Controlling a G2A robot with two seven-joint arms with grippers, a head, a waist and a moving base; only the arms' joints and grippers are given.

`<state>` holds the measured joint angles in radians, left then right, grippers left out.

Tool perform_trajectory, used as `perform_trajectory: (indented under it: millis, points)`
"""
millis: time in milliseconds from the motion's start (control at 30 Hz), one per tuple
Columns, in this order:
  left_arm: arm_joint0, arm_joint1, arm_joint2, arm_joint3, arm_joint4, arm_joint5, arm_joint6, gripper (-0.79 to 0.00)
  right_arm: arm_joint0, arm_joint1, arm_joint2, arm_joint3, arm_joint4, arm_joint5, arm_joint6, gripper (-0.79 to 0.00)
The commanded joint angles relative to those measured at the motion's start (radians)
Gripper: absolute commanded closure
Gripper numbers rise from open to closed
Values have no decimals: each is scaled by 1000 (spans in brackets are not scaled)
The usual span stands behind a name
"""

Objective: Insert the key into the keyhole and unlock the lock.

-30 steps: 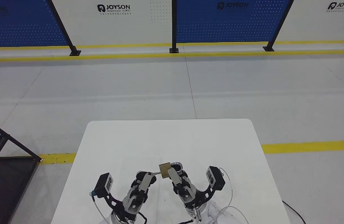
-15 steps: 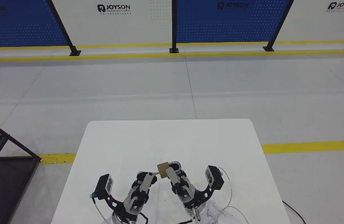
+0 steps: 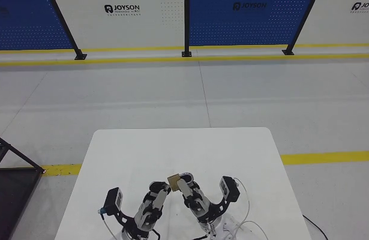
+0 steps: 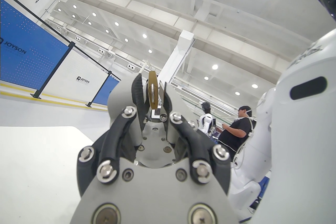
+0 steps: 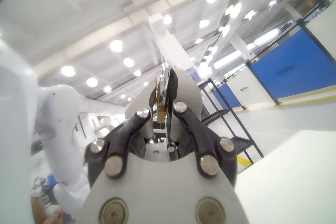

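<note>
Left pincer (image 4: 151, 87) partly open around the key (image 4: 153, 99); the key sits edge-on between the pads, with only a thin strip of it showing. Right pincer (image 5: 164, 89) pinching the lock (image 3: 174, 179), which is held up off the bench (image 3: 232, 156).

From above, the lock is just off the tip of my left pincer. Can't tell whether the key tip has met the keyhole, as the hole itself is hidden.

Risks as I judge them:
- Thin grip on a flat key once the pads close. A sideways push at the hole could swivel it between the pads, and the tip would skate off the lock face.
- Lock is clamped by its flat sides. Pushing the key in may pivot or slide it in my right pincer.
- Turning before the key is fully seated could jam it or twist it loose.
- Either piece slipping drops to the bench beneath both pincers.
</note>
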<state>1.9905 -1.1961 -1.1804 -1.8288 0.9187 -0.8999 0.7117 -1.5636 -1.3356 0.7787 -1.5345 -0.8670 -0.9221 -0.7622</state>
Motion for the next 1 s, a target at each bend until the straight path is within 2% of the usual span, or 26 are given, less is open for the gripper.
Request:
perform_trajectory:
  millis: [0,200,467,667,700,967]
  points:
    - [3,1,-3,0,1,-3,2,-348,-3,0,4,-2,1,-2,3,0]
    - [10,2,-12,-1,3,-8,6,-289,-12,0,19,-6,8,-11,10,0]
    - [7,1,-8,2,6,-5,0,-117,-19,-2,26,-10,13,-17,31,0]
    - [2,0,-4,4,10,0,-4,-58,-21,-5,27,-10,15,-21,46,0]
    - [2,0,-4,4,11,2,-3,-9,-21,-5,27,-10,15,-21,47,0]
    - [3,0,-10,3,40,31,4,0,-27,-7,27,-19,13,-25,79,0]
